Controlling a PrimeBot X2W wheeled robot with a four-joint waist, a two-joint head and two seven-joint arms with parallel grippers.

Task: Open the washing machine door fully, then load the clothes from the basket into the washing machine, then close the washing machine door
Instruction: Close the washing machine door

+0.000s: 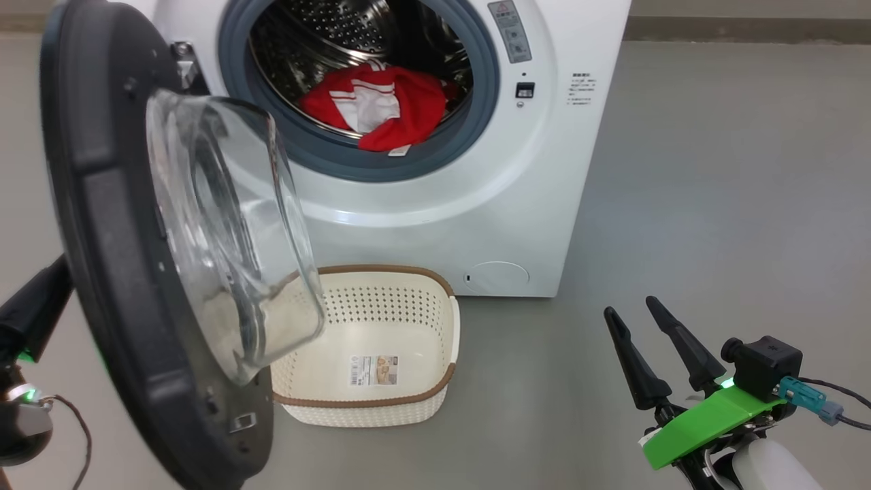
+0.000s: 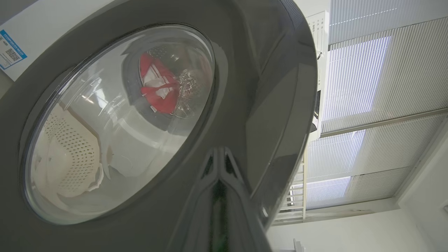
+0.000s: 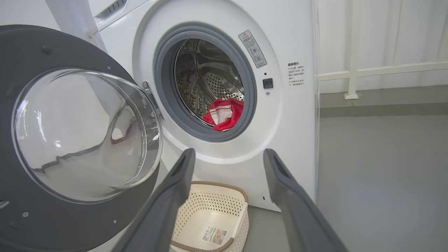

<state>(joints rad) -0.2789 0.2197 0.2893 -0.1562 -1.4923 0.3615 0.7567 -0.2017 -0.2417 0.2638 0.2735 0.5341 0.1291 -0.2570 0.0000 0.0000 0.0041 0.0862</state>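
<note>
left gripper (image 1: 34,313): fingers are pressed shut with nothing held; the tips are set against the glossy outer face of the washing machine door (image 1: 116,272), beside its glass bowl (image 1: 231,231).
right gripper (image 1: 629,306): fingers are spread wide and nothing is held; it is kept above the floor (image 1: 714,204), well apart from the basket (image 1: 381,299), on the basket's right.
door position: swung open, standing between the left gripper and the basket.
clothes (image 1: 381,105): piled at the front of the drum (image 1: 326,34) inside the washing machine (image 1: 435,224), far from both grippers.
basket position: set on the floor just before the machine, its label (image 1: 373,369) seen on the bare bottom.

The black door (image 1: 102,204) of the white washing machine (image 1: 544,170) stands open. Red-and-white clothes (image 1: 401,109) lie in its drum; the cream basket (image 1: 381,303) sits below.
</note>
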